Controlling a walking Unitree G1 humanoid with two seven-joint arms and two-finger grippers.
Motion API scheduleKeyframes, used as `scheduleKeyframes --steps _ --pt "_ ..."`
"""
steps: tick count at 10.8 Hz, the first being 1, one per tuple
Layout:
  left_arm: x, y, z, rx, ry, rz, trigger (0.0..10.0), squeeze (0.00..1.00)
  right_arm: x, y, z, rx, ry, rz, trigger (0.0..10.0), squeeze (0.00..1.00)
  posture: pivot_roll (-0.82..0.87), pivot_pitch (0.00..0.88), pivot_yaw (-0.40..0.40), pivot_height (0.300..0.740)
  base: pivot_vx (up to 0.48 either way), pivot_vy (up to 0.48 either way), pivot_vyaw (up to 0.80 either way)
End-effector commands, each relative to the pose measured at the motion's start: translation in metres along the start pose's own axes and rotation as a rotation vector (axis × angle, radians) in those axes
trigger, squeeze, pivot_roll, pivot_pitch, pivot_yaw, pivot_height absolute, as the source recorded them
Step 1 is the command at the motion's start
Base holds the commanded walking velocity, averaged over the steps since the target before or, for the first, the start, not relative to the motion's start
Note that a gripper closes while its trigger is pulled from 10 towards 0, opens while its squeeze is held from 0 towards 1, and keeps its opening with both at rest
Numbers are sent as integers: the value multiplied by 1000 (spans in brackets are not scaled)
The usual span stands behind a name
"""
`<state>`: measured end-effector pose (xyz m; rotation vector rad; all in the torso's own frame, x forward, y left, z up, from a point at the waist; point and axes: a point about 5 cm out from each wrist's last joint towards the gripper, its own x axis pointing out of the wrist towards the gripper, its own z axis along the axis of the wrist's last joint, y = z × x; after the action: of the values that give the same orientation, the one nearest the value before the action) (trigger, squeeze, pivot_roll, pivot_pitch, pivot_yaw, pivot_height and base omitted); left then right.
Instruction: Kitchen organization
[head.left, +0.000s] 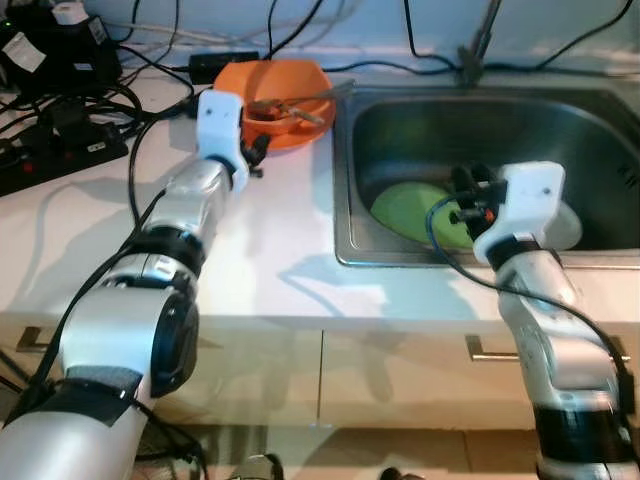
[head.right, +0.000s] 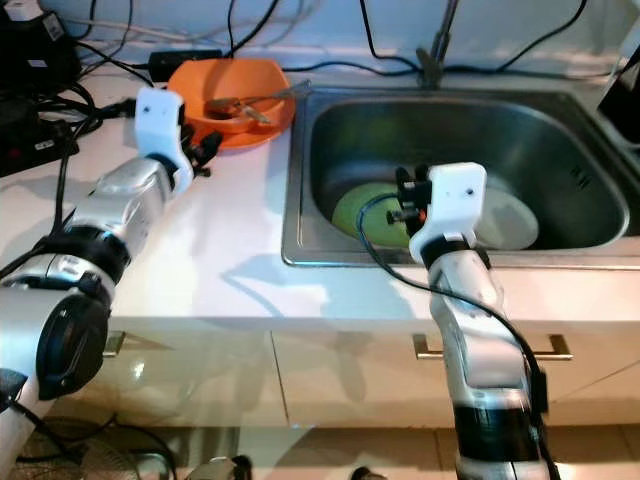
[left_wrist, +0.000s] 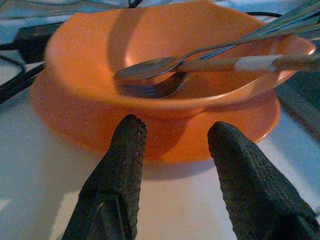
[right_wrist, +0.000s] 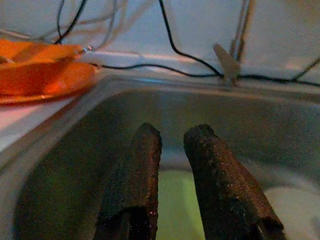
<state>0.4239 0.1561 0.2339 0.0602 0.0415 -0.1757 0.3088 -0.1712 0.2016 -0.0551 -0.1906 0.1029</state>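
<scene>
An orange bowl (head.left: 290, 85) stands on an orange plate (left_wrist: 235, 135) at the back of the white counter, just left of the sink. A spoon (left_wrist: 150, 70) and other long utensils lie in the bowl. My left gripper (left_wrist: 175, 130) is open on the counter side of the bowl, its fingertips just short of the plate's rim and holding nothing. My right gripper (head.left: 468, 190) hangs inside the steel sink (head.left: 345, 180) above a green plate (head.left: 405, 210). Its fingers (right_wrist: 142, 150) stand a little apart, and between them only the sink and the green plate show.
A white plate (head.left: 565, 225) lies in the sink beside the green one. The faucet (head.left: 480, 40) rises behind the sink. A black power strip (head.left: 50, 160), chargers and several cables crowd the counter's back left. Cabinet fronts with handles run below the counter edge.
</scene>
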Motion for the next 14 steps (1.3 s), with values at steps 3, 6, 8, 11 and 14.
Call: scheduleKeyframes --steps 3,6,8,11,14 --pt "4 -9 7 9 17 -17 10000 0 -16 -3 5 16 9 -44 10000 0 -40 229 63 740 0 0 0" --pt "5 -11 13 12 20 -10 10000 0 -27 -3 5 21 31 -65 10000 0 -43 254 68 740 0 0 0" --pt "4 -3 17 12 29 30 10000 0 -31 -3 3 29 48 -69 10000 0 -34 259 65 740 0 0 0" --pt "2 4 8 -58 91 83 10000 0 -30 -2 2 33 61 -63 10000 0 -18 257 63 740 0 0 0" --pt "2 -3 -4 -142 153 36 10000 0 -27 0 1 39 63 -57 10000 0 12 253 64 740 0 0 0"
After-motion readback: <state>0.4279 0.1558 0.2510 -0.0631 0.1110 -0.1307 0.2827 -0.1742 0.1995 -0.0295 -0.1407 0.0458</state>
